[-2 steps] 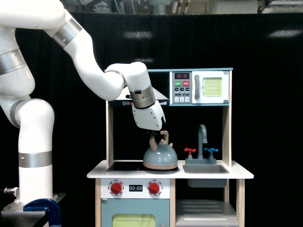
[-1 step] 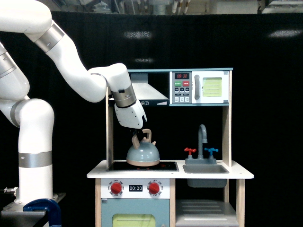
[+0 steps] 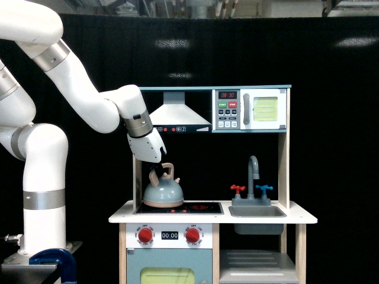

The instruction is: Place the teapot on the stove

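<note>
In the exterior view, the white xArm reaches in from the view's left and its end effector [image 3: 156, 175] is clamped on the tan arched loop handle of the small squat pale blue-grey toy teapot [image 3: 163, 193]. Over the last second the teapot has travelled leftward: it began at the right end of the flat black stove panel with red burner rings [image 3: 198, 207], close to the grey sink basin [image 3: 257, 211], passed over the middle half a second ago, and is now at the panel's left end, next to the left wooden upright of the white play kitchen. Its tan base rim looks level with the stove surface, but whether it is resting there or held just above cannot be told from this angle. The move has uncovered a red ring to the right of the teapot. The silver tap [image 3: 253, 171] with its red and blue handles stands well apart on the right, and the toy microwave [image 3: 251, 109] sits above. The teapot appears to be over the stove area of the white counter [image 3: 302, 219], so what seems left is to settle it, release the handle and lift clear without tipping it.
</note>
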Controlling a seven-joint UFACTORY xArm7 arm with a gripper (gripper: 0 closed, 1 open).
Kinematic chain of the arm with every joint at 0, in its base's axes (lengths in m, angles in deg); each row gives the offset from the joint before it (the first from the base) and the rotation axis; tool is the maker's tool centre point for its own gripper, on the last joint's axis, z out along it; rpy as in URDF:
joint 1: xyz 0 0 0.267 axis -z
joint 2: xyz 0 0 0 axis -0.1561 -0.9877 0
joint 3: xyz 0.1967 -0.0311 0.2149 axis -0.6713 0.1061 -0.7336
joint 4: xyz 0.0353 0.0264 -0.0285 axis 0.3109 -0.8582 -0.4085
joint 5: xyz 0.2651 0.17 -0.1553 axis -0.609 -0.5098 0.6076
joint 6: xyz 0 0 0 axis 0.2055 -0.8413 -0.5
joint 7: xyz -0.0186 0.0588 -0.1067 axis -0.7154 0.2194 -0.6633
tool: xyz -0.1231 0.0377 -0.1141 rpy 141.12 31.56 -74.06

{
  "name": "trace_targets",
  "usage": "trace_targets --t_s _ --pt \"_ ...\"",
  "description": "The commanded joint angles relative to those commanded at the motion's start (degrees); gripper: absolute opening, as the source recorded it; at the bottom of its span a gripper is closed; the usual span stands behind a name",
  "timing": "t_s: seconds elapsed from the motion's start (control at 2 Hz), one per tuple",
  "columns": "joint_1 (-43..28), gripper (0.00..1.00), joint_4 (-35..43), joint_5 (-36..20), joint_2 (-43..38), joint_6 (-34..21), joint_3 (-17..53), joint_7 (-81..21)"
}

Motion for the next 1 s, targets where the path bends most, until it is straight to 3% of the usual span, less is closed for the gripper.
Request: trace_targets --t_s 0.5,1.0 --pt "-1.5 1.00 0.7 -0.3 -1.5 1.3 -0.3 1.0" --pt "-2.4 1.00 -0.2 -0.4 -1.4 2.4 -0.2 1.4"
